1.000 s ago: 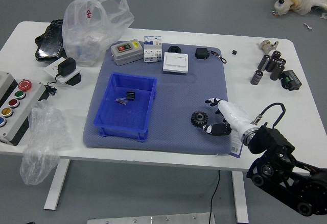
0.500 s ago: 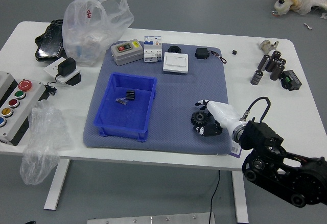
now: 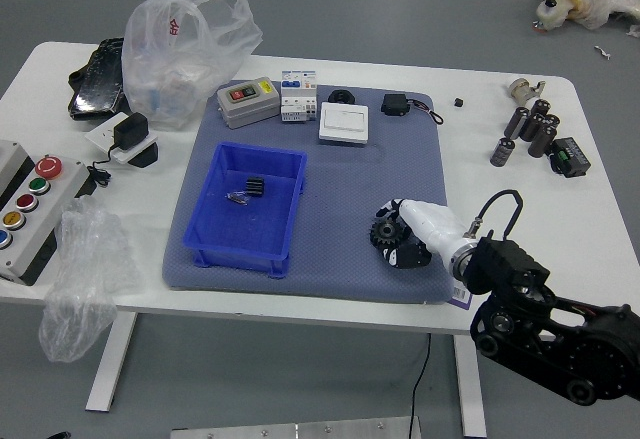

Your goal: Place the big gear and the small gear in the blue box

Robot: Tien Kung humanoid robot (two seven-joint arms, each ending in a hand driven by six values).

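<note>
Head view: we have our right hand (image 3: 431, 231) low over the mat (image 3: 345, 181), at about four o'clock from the mat's middle, its arm reaching in from the picture's lower right corner. Our fingers (image 3: 410, 252) are curled in and pinch the black gear (image 3: 384, 234) from its right side; we cannot tell how firm that hold is, nor whether this is the big gear or the small one. The gear sits at the fingertips, near the mat, and we cannot tell if it touches it. Across from it, at nine o'clock on the mat, we see the blue box (image 3: 238, 231), well apart from our hand. Inside the box, toward its one o'clock side, lies a black block (image 3: 255, 187), with small clear bits (image 3: 238, 198) just beside it at the block's eight o'clock. Along the mat's far edge we have a grey meter (image 3: 248, 101) at eleven o'clock, a white module (image 3: 299, 95) at twelve, and a white case (image 3: 343, 124) between twelve and one. Just beyond the case shows a black ring (image 3: 342, 96), and a black cube (image 3: 396, 104) with a cord sits at one o'clock.
</note>
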